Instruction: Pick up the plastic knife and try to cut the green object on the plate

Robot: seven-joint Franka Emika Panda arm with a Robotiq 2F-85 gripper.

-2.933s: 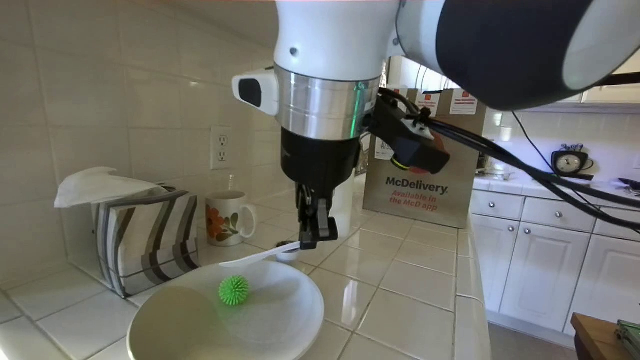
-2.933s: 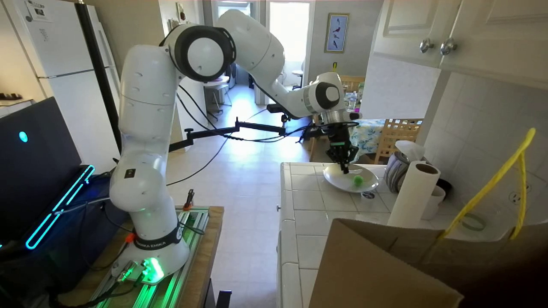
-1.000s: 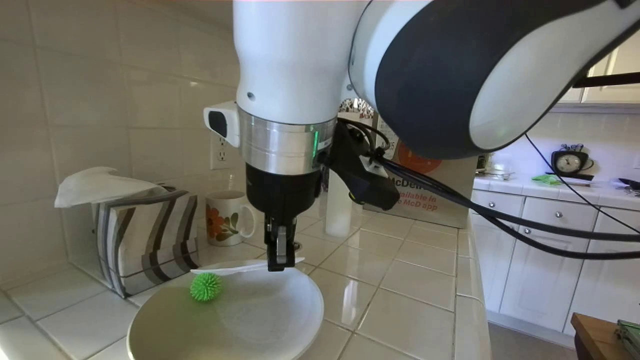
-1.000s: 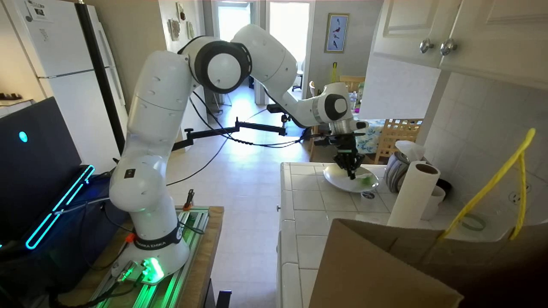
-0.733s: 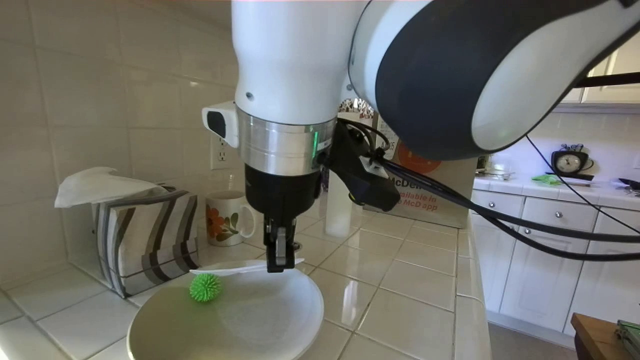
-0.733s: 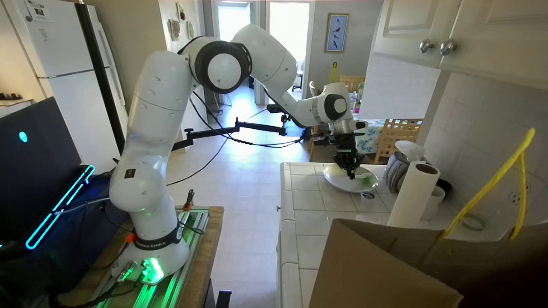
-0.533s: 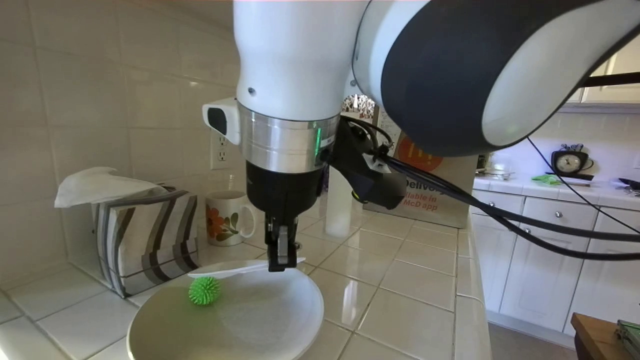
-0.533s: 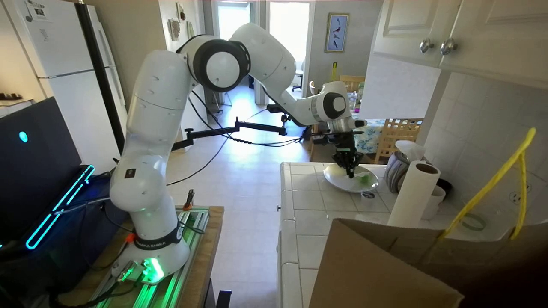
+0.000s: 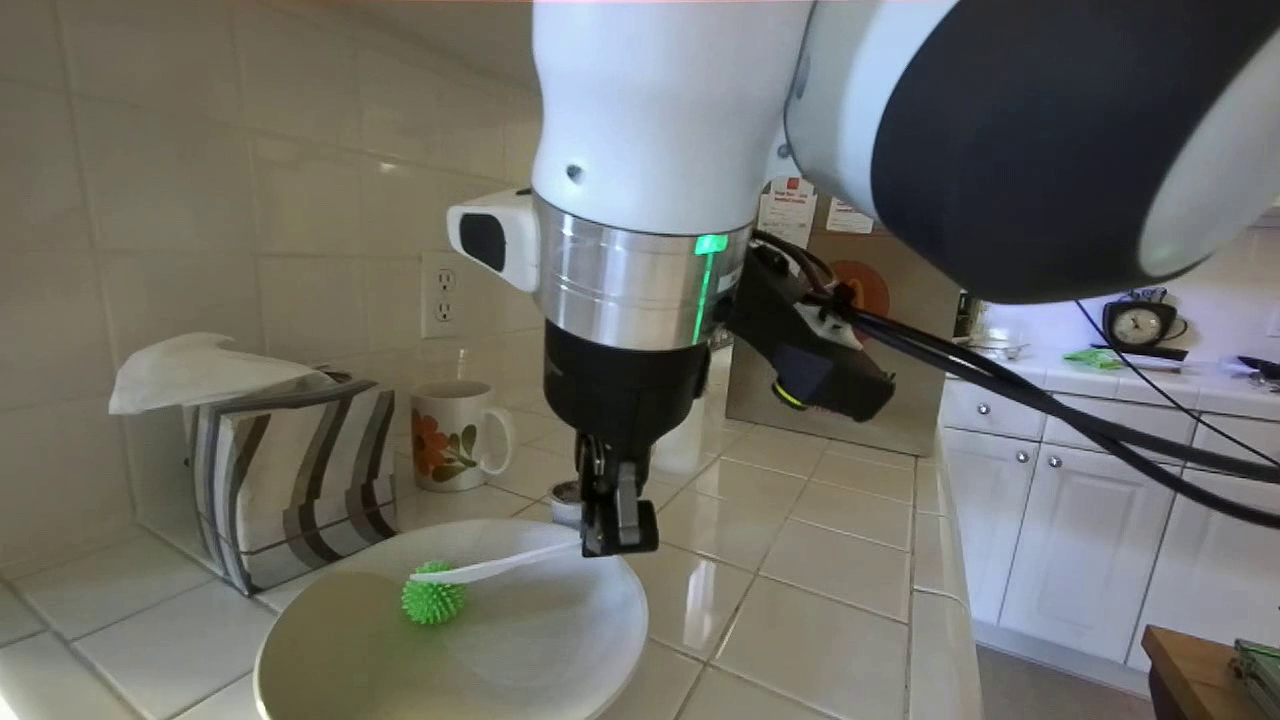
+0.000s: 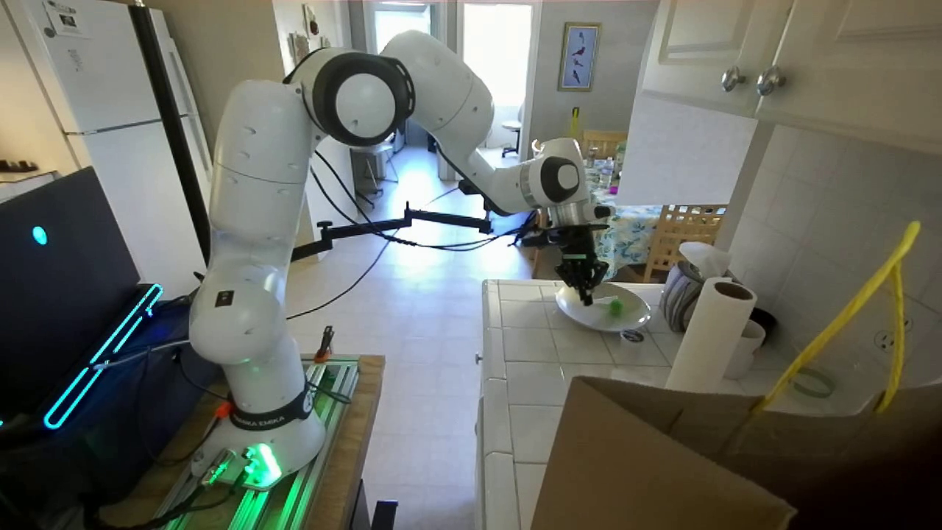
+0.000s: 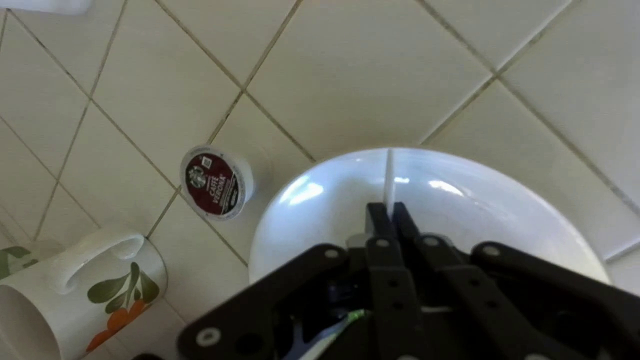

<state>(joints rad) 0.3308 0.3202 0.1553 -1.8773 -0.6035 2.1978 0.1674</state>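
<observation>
In an exterior view we see the end effector clamped on the plastic knife, its long axis apparently crossing the green object, which in an exterior view sits on the plate between the jaws and the wall; in the wrist view 1 knife end juts out.

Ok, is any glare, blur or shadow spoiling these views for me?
Wrist view: glare spots on the plate; the white knife has little contrast against it; the jaws look dark and slightly soft. In an exterior view, the green ball shows crisp spikes, with shade over part of the plate. In an exterior view, the doorway is washed out and the green ball looks blurry.
</observation>
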